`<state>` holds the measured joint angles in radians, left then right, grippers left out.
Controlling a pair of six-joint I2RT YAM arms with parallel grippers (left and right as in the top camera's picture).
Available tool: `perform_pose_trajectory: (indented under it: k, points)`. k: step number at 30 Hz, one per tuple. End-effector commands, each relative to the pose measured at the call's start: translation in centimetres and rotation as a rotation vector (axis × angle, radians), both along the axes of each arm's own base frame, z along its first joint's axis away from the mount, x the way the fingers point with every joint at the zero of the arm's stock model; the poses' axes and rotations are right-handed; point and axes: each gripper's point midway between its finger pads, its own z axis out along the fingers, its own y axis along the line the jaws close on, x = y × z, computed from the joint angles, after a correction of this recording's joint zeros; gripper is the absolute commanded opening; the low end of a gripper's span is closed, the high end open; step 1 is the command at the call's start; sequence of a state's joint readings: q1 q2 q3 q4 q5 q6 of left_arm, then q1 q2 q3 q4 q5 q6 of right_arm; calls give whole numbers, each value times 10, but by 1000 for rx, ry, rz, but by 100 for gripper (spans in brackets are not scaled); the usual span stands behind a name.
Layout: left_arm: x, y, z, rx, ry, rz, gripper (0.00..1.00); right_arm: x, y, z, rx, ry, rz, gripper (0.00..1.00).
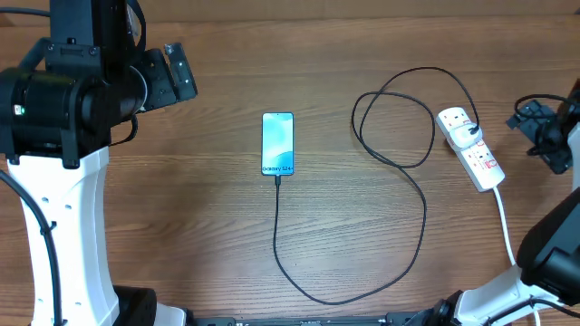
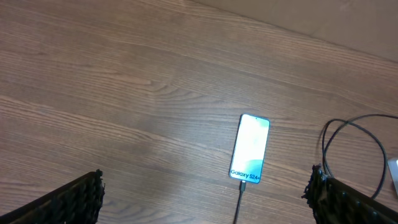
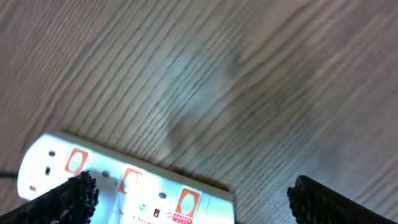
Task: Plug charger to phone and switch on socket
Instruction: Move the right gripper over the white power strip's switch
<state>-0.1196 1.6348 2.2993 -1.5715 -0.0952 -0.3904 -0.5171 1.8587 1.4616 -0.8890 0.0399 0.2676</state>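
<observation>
The phone (image 1: 278, 143) lies flat mid-table with its blue-teal screen lit, also seen in the left wrist view (image 2: 250, 148). The charger (image 1: 412, 186), a thin black cable, meets the phone's bottom edge with its tip (image 2: 243, 185). From there it loops down, right and up to a white plug (image 1: 472, 132) seated in the socket (image 1: 475, 152), a white power strip at the right. My left gripper (image 1: 186, 72) is open, high and left of the phone (image 2: 208, 205). My right gripper (image 1: 528, 118) is open just right of the socket, whose end with red-framed switches (image 3: 186, 204) shows in the right wrist view.
A thick white cord (image 1: 505, 226) runs from the socket toward the near edge by the right arm's base. The charger forms a double loop (image 1: 394, 127) left of the socket. Bare wood table (image 1: 163, 199) lies between the left arm and the phone.
</observation>
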Motion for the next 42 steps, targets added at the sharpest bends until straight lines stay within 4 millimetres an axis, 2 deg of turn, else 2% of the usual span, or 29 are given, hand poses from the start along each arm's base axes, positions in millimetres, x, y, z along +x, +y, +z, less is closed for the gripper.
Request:
perform_pose_trajectory:
  k: [1,6,14,20,24,33,42]
  points:
    - [1,4,1,6,-6,21,100,-2,4,-8,-1,24,60,100]
    - [1,4,1,6,-6,21,100,-8,5,-17,-8,48,84,100]
    - [1,4,1,6,-6,21,100,-4,7,-18,-15,37,94,100]
    - [1,4,1,6,-6,21,100,-2,6,-28,-23,25,96,100]
    - [1,4,1,6,-6,21,100,-3,9,-40,-1,41,104,100]
    - [1,4,1,6,-6,21,100,-8,27,-92,109,137,130,100]
    - [1,4,1,6,-6,21,100,-2,38,-96,167,108,148,100]
